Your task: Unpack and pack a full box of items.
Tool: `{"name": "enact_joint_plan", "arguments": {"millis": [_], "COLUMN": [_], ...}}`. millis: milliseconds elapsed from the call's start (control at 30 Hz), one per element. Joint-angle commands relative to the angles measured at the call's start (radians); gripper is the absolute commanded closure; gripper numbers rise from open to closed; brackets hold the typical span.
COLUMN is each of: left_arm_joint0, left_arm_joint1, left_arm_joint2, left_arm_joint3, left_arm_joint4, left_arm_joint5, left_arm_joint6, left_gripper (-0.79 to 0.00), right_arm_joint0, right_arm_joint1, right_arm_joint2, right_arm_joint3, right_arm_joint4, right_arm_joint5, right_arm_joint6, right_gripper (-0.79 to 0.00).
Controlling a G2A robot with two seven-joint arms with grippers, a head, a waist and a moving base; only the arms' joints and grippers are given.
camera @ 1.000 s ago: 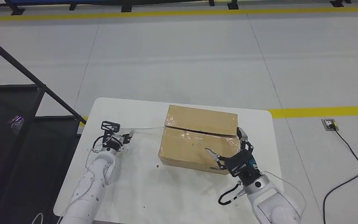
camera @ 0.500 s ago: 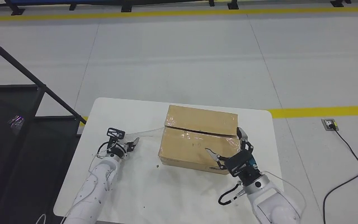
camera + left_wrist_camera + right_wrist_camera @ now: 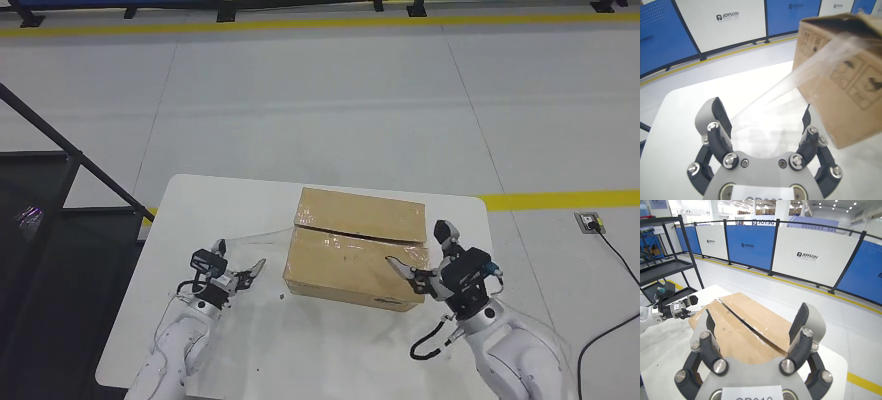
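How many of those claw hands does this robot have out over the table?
2. The left gripper hangs open over the table beside one end of the cardboard box; the right gripper hangs open at the box's other end.

The left arm stretches in over the near edge of the table point(image 3: 330, 340). The left gripper point(image 3: 240, 262) point(image 3: 762, 109) sits in the table's left half, fingers spread wide. The right arm comes in over the near right corner. The right gripper point(image 3: 418, 248) point(image 3: 755, 311) sits near the right edge, fingers also spread wide.
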Motion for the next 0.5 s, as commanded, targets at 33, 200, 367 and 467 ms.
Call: {"name": "enact_joint_plan", "arguments": {"millis": [33, 200, 367, 467], "left_arm_joint0": [0.085, 0.163, 0.205, 0.216], "left_arm_joint1": [0.014, 0.032, 0.04, 0.043], "left_arm_joint2": [-0.028, -0.068, -0.102, -0.12], "left_arm_joint3": [-0.121, -0.221, -0.285, -0.305], "left_arm_joint4": [0.02, 0.031, -0.006, -0.034], "left_arm_joint5": [-0.061, -0.171, -0.224, -0.231], "left_arm_joint6": [-0.01, -0.005, 0.056, 0.103], "left_gripper": [-0.785, -0.785, -0.785, -0.785], "right_arm_joint0": [0.015, 0.015, 0.02, 0.074], "right_arm_joint1": [0.003, 0.003, 0.002, -0.003], "right_arm_joint2": [0.05, 0.05, 0.035, 0.027], "right_arm_joint3": [0.02, 0.02, 0.014, 0.078], "right_arm_joint4": [0.153, 0.153, 0.129, 0.282], "right_arm_joint5": [-0.005, -0.005, 0.028, 0.048], "right_arm_joint6": [0.103, 0.103, 0.113, 0.157], "right_gripper": [-0.785, -0.785, -0.785, -0.785]}}
